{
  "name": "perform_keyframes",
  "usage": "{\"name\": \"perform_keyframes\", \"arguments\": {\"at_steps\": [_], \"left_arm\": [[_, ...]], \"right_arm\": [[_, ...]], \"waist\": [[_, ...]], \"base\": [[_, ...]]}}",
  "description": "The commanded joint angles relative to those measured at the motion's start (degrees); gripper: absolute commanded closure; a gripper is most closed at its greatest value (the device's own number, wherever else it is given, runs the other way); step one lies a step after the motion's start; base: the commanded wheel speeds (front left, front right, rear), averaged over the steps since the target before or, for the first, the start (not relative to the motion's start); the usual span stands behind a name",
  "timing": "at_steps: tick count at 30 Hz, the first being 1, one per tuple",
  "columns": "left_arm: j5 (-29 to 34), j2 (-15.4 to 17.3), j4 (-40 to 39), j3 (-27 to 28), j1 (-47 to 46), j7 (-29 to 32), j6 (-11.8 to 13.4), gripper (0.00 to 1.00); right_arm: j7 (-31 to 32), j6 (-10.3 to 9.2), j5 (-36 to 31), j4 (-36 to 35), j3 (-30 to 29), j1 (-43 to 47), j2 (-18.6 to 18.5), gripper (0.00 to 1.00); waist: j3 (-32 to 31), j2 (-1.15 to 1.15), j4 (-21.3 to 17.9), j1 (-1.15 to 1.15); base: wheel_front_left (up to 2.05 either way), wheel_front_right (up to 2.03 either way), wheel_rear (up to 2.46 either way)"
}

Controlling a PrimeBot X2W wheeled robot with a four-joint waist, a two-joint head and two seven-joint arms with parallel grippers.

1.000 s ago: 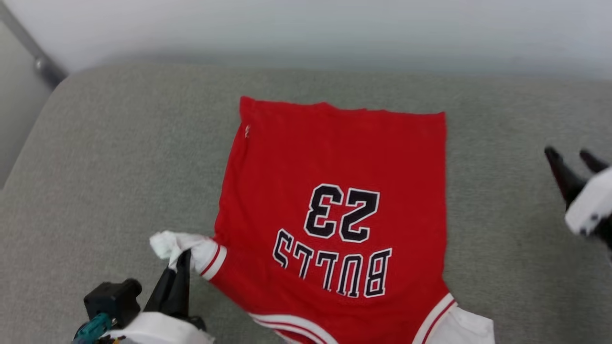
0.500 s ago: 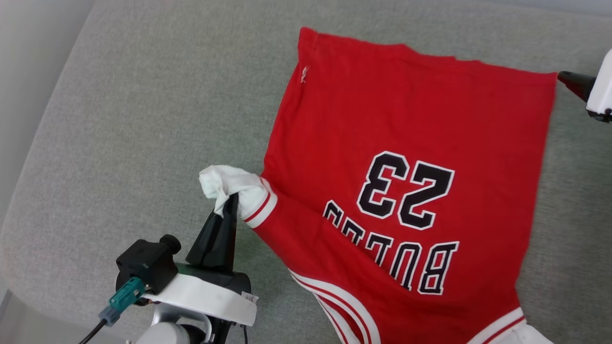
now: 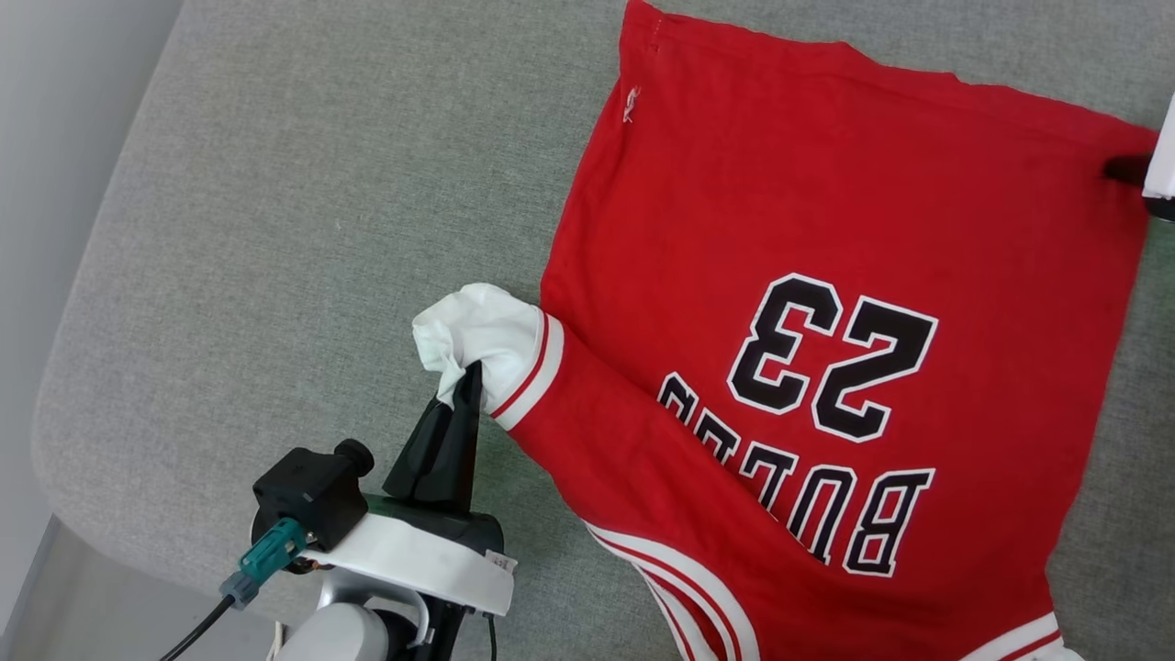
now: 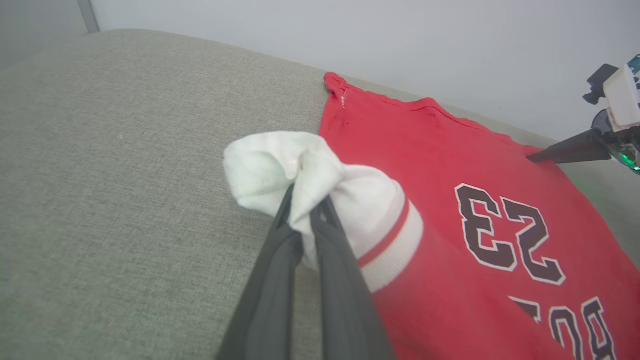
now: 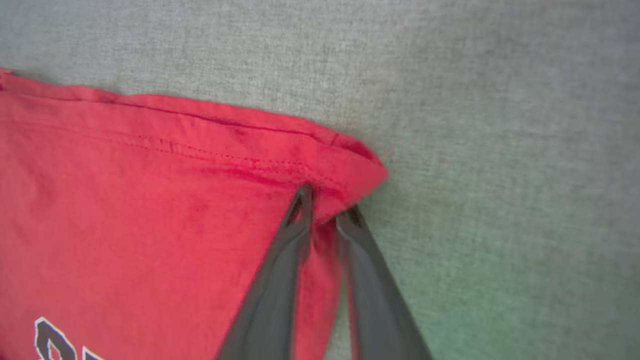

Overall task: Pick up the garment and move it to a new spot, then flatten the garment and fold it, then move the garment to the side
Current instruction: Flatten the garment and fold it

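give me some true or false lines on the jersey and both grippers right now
1. The left gripper is shut on the white sleeve. True.
2. The garment bears the number 32. False: it reads 23, above the word BULLS, upside down in the head view.
3. The right gripper is at a hem corner of the garment. True: red fabric sits between its fingers, though whether they have closed on it is not clear.
4. The garment is already folded in half. False: its body lies spread out, with the print mostly showing.
5. The garment lies on a wooden table. False: it lies on a grey cushion.
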Motion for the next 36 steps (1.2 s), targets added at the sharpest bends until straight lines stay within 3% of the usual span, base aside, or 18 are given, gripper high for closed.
{"name": "perform_keyframes", "arguments": {"at_steps": [1, 7, 14, 19, 25, 30, 36], "left_arm": [[0.1, -0.22, 0.12, 0.03, -0.49, -0.25, -0.23, 1.0], [-0.5, -0.37, 1.77, 0.19, 0.5, -0.33, 0.1, 1.0], [-1.34, 1.56, 3.71, 0.91, 3.08, 1.16, 1.26, 1.0], [-2.29, 3.73, 4.59, 2.43, 6.41, 2.51, 3.24, 1.0], [-4.14, 6.32, 4.79, 5.22, 11.77, 3.29, 5.93, 1.0], [-5.61, 7.94, 4.41, 6.95, 15.67, 3.88, 7.25, 1.0], [-6.56, 8.98, 4.42, 7.28, 17.14, 4.99, 7.38, 1.0]], "right_arm": [[1.3, -0.02, 0.0, 2.63, 0.73, 4.19, 1.93, 1.0], [-3.69, -0.01, 2.93, -3.42, 4.77, 3.92, -0.94, 1.0], [-8.22, -0.03, 7.81, -12.71, 13.69, 7.44, -7.2, 1.0], [-8.01, -0.03, 12.58, -20.45, 17.13, 15.41, -11.7, 1.0], [-4.16, -0.04, 16.03, -31.5, 17.0, 32.48, -15.56, 1.0], [-0.29, -0.03, 16.95, -39.21, 13.36, 49.59, -14.3, 1.0], [1.57, -0.03, 17.3, -43.27, 8.82, 66.55, -7.93, 1.0]], "waist": [[-0.13, 0.0, 0.13, 0.0], [-2.17, 0.0, -0.28, 0.0], [-9.08, 0.0, -3.7, 0.0], [-15.72, 0.0, -7.79, 0.0], [-22.25, 0.0, -14.24, 0.0], [-25.21, 0.0, -19.39, 0.0], [-25.86, 0.0, -22.96, 0.0]], "base": [[0.0, 0.0, 0.0], [0.0, 0.0, 0.0], [0.0, 0.0, 0.0], [0.0, 0.0, 0.0], [0.0, 0.0, 0.0], [0.0, 0.0, 0.0], [0.0, 0.0, 0.0]]}}
